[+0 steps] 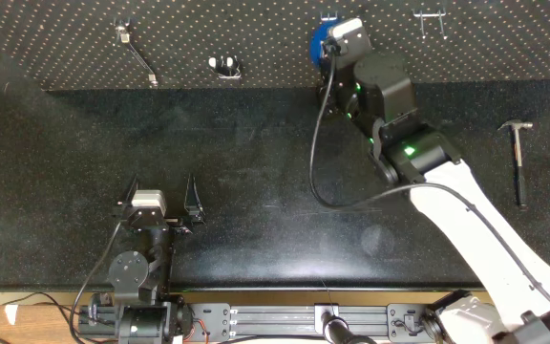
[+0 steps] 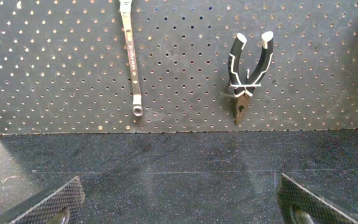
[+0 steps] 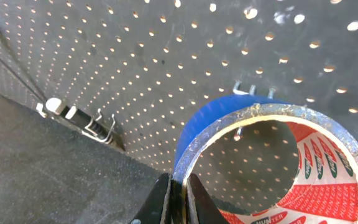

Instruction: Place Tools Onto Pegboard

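**While the right gripper (image 3: 178, 190) clamps a tape roll (image 3: 197, 134) at the pegboard (image 1: 256, 38), the left gripper (image 1: 163, 196) sits open**

Where the perforated pegboard rises from the dark, felt-like table (image 1: 256, 201), the right gripper is pinched tight on the wall of the blue tape roll, one finger inside the ring and one outside. The roll's inner face carries red-and-white print. A thin wire hook (image 3: 244, 93) on the pegboard shows at its rim and through its round hole; whether the roll hangs on it cannot be told.

Along the pegboard toward the left arm's side hang pliers (image 2: 246, 71) with curved black-and-white handles, nose down, and a slim, shiny metal wrench (image 2: 129, 56). A hammer (image 1: 518, 162) with a dark handle lies flat on the table in front of the pegboard, on the right arm's side.

Well back from the pegboard, the left gripper has its weave-textured fingers (image 2: 48, 199) spread wide, nothing between them.
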Robot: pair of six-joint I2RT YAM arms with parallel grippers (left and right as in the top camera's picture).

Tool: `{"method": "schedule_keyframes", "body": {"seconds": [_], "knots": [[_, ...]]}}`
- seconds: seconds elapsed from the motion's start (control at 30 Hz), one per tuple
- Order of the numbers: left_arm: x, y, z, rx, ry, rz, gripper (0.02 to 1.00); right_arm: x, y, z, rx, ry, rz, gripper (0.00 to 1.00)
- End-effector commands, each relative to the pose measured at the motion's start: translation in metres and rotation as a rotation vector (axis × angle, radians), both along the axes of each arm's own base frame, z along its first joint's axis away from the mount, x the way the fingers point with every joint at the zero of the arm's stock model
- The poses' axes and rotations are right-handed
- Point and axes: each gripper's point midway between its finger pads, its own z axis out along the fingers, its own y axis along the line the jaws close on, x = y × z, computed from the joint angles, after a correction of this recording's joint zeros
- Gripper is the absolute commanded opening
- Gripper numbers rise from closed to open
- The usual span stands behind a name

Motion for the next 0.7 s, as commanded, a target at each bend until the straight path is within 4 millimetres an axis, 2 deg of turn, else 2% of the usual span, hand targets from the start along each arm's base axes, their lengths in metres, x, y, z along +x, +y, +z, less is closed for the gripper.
{"method": "schedule_keyframes", "body": {"seconds": [0.03, 0.3, 0.67, 0.7], "knots": [[-0.0005, 0.0002, -0.0005, 0.012, 0.000, 0.001, 0.996, 0.0097, 0.0059, -0.0021, -0.019, -0.035, 0.006, 0.075], [-0.0005, 0.0002, -0.0005, 0.011, 0.000, 0.001, 0.996, 0.0175, 0.0095, -0.0075, -0.033, -0.054, 0.013, 0.075], [-0.0005, 0.0002, -0.0005, 0.012, 0.000, 0.001, 0.996, 0.0176, 0.0109, -0.0079, -0.030, -0.054, 0.019, 0.077], [-0.0005, 0.0002, -0.0004, 0.012, -0.001, 0.001, 0.996, 0.0174, 0.0112, -0.0080, -0.030, -0.053, 0.021, 0.108]]}}
